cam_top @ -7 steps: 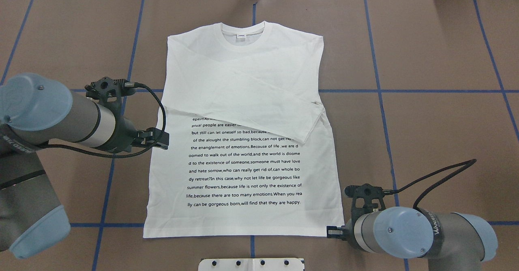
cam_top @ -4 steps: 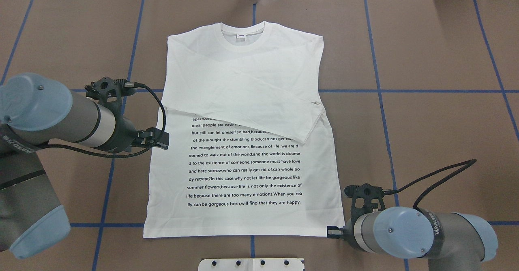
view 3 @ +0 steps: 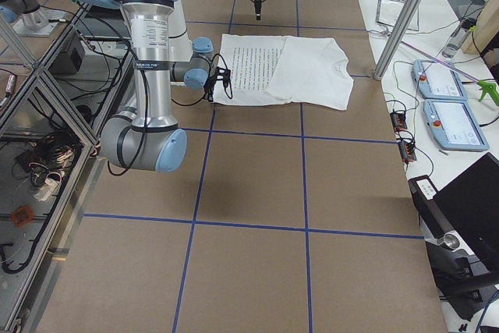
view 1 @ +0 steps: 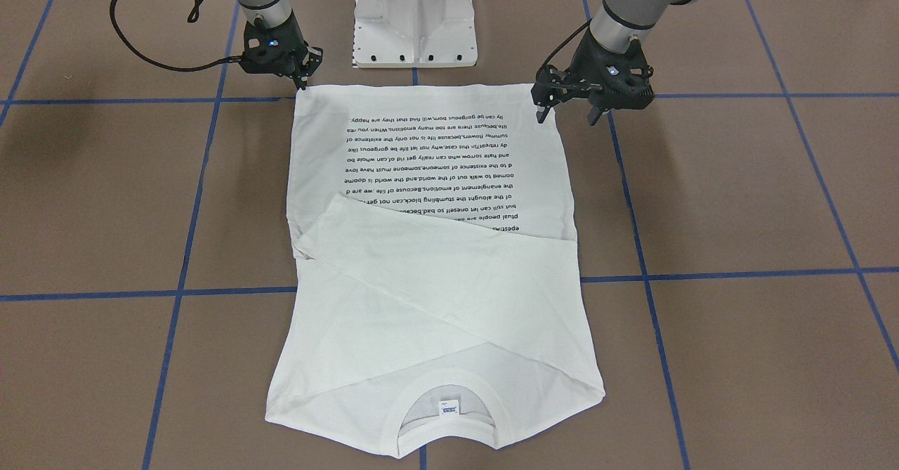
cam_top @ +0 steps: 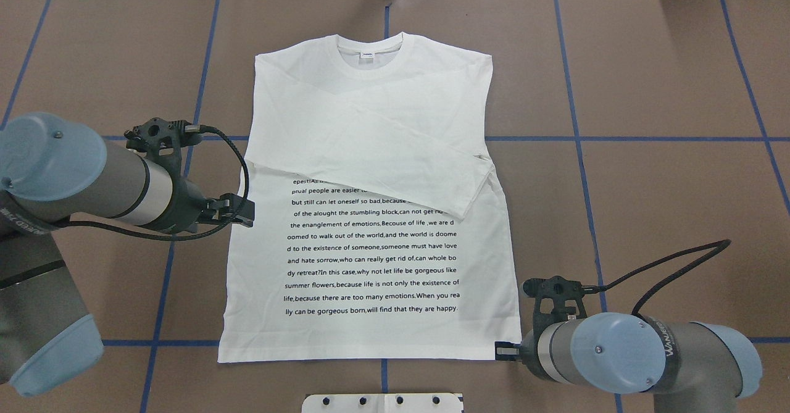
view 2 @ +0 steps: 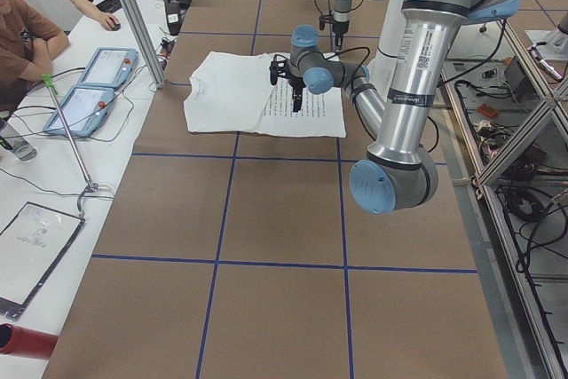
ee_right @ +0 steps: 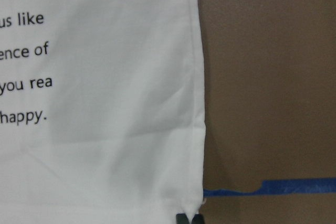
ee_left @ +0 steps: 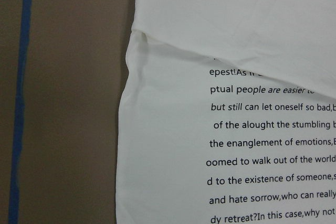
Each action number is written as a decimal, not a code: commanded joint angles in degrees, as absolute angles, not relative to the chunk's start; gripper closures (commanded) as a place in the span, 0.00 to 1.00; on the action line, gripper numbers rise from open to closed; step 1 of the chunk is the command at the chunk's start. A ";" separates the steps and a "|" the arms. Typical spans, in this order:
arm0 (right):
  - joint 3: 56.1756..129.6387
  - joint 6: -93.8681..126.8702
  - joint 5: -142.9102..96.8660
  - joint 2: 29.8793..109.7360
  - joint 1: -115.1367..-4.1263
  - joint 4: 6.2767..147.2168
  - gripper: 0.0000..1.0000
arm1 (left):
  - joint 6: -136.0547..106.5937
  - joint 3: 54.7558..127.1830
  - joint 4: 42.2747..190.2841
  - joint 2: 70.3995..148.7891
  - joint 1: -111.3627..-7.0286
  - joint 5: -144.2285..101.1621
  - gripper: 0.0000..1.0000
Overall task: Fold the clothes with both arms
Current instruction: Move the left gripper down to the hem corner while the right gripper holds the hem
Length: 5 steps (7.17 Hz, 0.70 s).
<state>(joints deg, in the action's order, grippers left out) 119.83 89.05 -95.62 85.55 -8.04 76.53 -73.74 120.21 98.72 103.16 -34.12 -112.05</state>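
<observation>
Judging by how the T-shirt (cam_top: 370,258) lies, I am partway through. It is spread flat in the middle of the worktop (cam_top: 666,203), print up, with the collar toward the far edge and the hem toward my edge. Both sleeves (cam_top: 395,154) are already folded in across the chest. The body has not been folded, so I take that to be what is left. My right gripper (cam_top: 501,351) is down at the hem corner on my right. Its fingertips (ee_right: 181,217) are drawn close together right at that corner, with the cloth caught between them. My left gripper (view 1: 567,113) is spread open with its fingers pointing down. It hangs at the shirt's side edge on my left, just below the folded sleeve, and holds nothing.
</observation>
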 commanded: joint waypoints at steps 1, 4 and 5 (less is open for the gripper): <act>121.28 90.70 -95.45 85.61 -8.52 76.64 1.00 | -81.96 122.94 100.36 99.17 -29.31 -110.32 0.02; 123.49 90.62 -97.12 85.70 -10.11 76.64 1.00 | -96.73 123.93 105.82 94.84 -15.34 -99.10 0.09; 124.36 90.62 -97.47 85.61 -10.37 76.64 1.00 | -98.51 123.49 105.65 94.75 -13.12 -97.92 0.11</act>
<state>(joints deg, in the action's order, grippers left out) 123.56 90.61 -97.07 85.79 -10.05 76.64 -95.17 123.80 105.54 95.11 -16.86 -100.63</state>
